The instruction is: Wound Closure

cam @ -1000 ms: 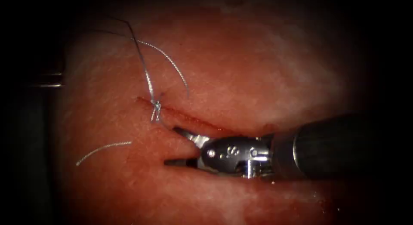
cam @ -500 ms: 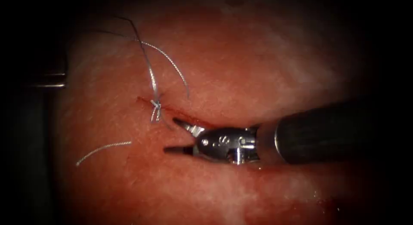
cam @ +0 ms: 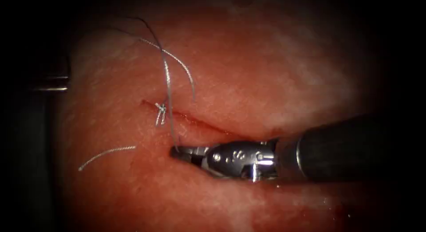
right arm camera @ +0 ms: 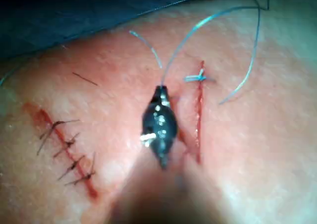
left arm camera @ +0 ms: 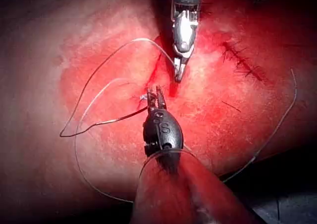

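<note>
The cut (cam: 208,125) runs across the tissue (cam: 266,68), with a knot (cam: 160,108) tied at its left end. My right tool (cam: 178,151) comes in from the right and lies just below the cut, its jaws shut on the thread (cam: 167,81). That strand climbs from the jaws past the knot into the dark upper left. The right wrist view has the same grip (right arm camera: 161,89) beside the knot (right arm camera: 198,78). In the left wrist view my left tool (left arm camera: 154,96) has its jaws slightly parted with a dark strand of thread (left arm camera: 114,119) at them, facing the right tool (left arm camera: 178,76).
A loose cut end of thread (cam: 106,153) lies on the tissue left of the right tool's jaws. A curved tail (cam: 186,76) arcs above the knot. A second cut, closed with dark stitches (right arm camera: 64,144), lies beside the right tool. Red fluid lines the cut.
The right tool's jaws stood wide open below the knot and have now closed on the thread. The strand above the knot has swung to the right.
</note>
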You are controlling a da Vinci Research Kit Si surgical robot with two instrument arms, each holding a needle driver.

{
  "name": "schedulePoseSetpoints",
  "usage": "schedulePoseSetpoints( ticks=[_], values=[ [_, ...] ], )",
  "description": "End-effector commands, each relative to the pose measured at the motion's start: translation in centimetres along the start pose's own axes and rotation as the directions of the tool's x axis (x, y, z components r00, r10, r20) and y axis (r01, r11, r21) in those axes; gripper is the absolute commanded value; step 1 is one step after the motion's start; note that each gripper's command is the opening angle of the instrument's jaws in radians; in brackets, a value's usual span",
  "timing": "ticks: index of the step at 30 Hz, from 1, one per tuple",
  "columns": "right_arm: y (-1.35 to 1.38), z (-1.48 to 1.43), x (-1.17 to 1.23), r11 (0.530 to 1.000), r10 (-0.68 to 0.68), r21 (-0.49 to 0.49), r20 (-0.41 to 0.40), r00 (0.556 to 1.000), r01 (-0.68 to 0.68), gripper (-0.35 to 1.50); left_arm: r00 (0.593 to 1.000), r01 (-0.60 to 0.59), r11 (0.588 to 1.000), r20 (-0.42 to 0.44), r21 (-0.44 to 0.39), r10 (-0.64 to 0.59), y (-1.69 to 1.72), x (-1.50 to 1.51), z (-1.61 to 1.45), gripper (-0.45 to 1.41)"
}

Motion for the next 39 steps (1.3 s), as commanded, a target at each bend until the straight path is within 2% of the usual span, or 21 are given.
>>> schedulePoseSetpoints(
  ticks=[1, 3, 5, 6, 7, 8, 10, 11, 12, 13, 21, 30, 32, 33, 37, 39],
  values=[
    [-0.47, -0.04, 0.28, 0.999, 0.011, 0.033, -0.007, 1.0, -0.011, -0.35, 1.0, 0.005, 1.0, 0.0, -0.004, -0.005, 0.08, -0.09, 0.05, -0.45],
    [-0.64, -0.08, 0.49, 0.998, 0.016, 0.054, -0.012, 1.0, -0.015, -0.35, 1.0, 0.01, 1.0, 0.0, -0.004, -0.01, 0.08, -0.1, 0.05, -0.45],
    [-0.96, -0.19, 0.94, 0.994, 0.027, 0.103, -0.03, 0.999, -0.024, -0.35, 1.0, 0.01, 1.0, 0.001, -0.004, -0.01, 0.09, -0.1, 0.04, -0.45],
    [-1.03, -0.22, 1.07, 0.993, 0.032, 0.118, -0.033, 0.999, -0.028, -0.35, 1.0, 0.01, 1.0, 0.001, -0.004, -0.01, 0.09, -0.1, 0.04, -0.45],
    [-1.03, -0.22, 1.07, 0.993, 0.032, 0.118, -0.033, 0.999, -0.028, -0.35, 1.0, 0.01, 1.0, 0.001, -0.004, -0.01, 0.09, -0.1, 0.04, -0.45],
    [-1.08, -0.29, 1.32, 0.994, 0.016, 0.111, -0.075, 0.997, -0.008, -0.32, 1.0, 0.01, 1.0, 0.001, -0.004, -0.01, 0.08, -0.1, 0.03, -0.45],
    [-1.06, -0.33, 1.38, 0.997, 0.003, 0.083, -0.094, 0.996, 0.005, 0.41, 1.0, 0.01, 1.0, 0.001, -0.005, -0.01, 0.08, -0.1, 0.03, -0.45],
    [-0.97, -0.35, 1.35, 0.998, -0.027, 0.049, -0.094, 0.995, 0.032, 0.91, 1.0, 0.01, 1.0, 0.001, -0.005, -0.01, 0.08, -0.1, 0.02, -0.45],
    [-0.84, -0.36, 1.24, 0.999, -0.042, 0.017, -0.093, 0.995, 0.043, 1.09, 1.0, 0.01, 1.0, 0.001, -0.005, -0.01, 0.08, -0.1, 0.02, -0.45],
    [-0.78, -0.35, 1.18, 0.999, -0.047, 0.011, -0.093, 0.995, 0.048, 1.18, 1.0, 0.01, 1.0, 0.001, -0.006, -0.01, 0.08, -0.1, 0.01, -0.45],
    [-0.29, -0.33, 0.6, 0.995, -0.088, -0.051, -0.057, 0.994, 0.085, 1.23, 1.0, 0.009, 1.0, 0.001, -0.009, -0.009, 0.04, -0.12, -0.01, -0.45],
    [0.1, 0.03, 0.0, 0.986, -0.112, -0.125, -0.006, 0.994, 0.11, 1.23, 1.0, 0.017, 1.0, 0.001, -0.009, -0.017, 0.0, -0.17, -0.01, -0.45],
    [0.14, 0.08, -0.05, 0.985, -0.114, -0.13, -0.001, 0.993, 0.113, 1.23, 1.0, 0.022, 1.0, 0.0, -0.008, -0.022, -0.01, -0.19, -0.01, -0.45],
    [0.21, 0.19, -0.16, 0.983, -0.121, -0.137, 0.014, 0.993, 0.121, 1.23, 1.0, 0.019, 1.0, 0.0, -0.007, -0.019, -0.03, -0.22, 0.0, -0.45],
    [0.24, 0.36, -0.34, 0.98, -0.135, -0.145, 0.036, 0.99, 0.139, 1.23, 1.0, 0.026, 1.0, -0.002, -0.007, -0.026, -0.07, -0.29, 0.02, -0.45],
    [0.24, 0.42, -0.4, 0.977, -0.145, -0.152, 0.043, 0.988, 0.15, 1.18, 1.0, 0.03, 1.0, -0.003, -0.007, -0.03, -0.08, -0.31, 0.02, -0.45]
  ],
)
